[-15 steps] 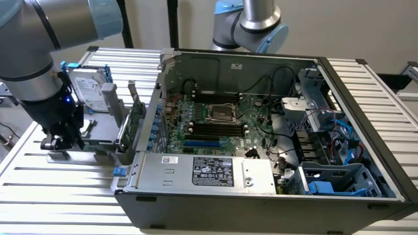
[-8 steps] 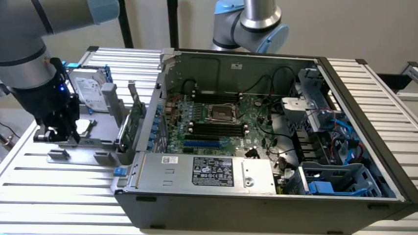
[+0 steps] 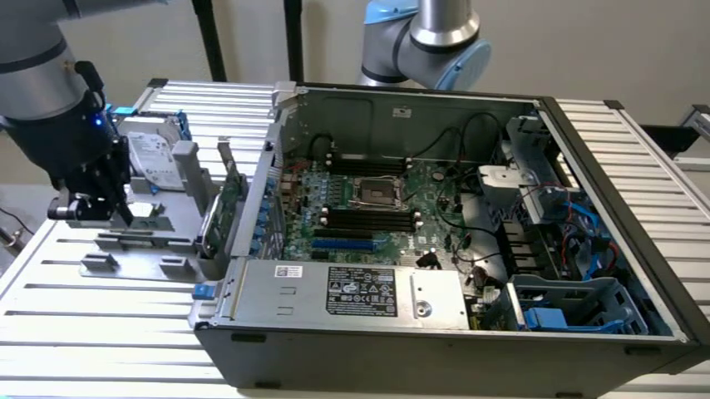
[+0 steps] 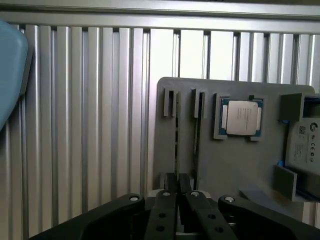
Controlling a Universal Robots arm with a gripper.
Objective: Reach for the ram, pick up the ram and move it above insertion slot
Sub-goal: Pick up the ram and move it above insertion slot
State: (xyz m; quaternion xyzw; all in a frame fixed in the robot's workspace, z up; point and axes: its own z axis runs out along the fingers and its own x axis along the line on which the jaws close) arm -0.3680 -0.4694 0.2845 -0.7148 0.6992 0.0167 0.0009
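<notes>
arm (image 3: 33, 71): round brushed-silver tube sections with a dark band at the seam, then a matte black wrist housing. joint cap (image 4: 10, 65): light blue plastic, smooth, rounded corners. small blue light (image 3: 108, 117) glows on the side of the black housing. thin black cable (image 3: 89, 77) runs along the outside of the arm. claw (image 4: 177, 186): all black, flat bar links in pairs, a silver screw head (image 4: 134, 198) at each pivot, four visible.
</notes>
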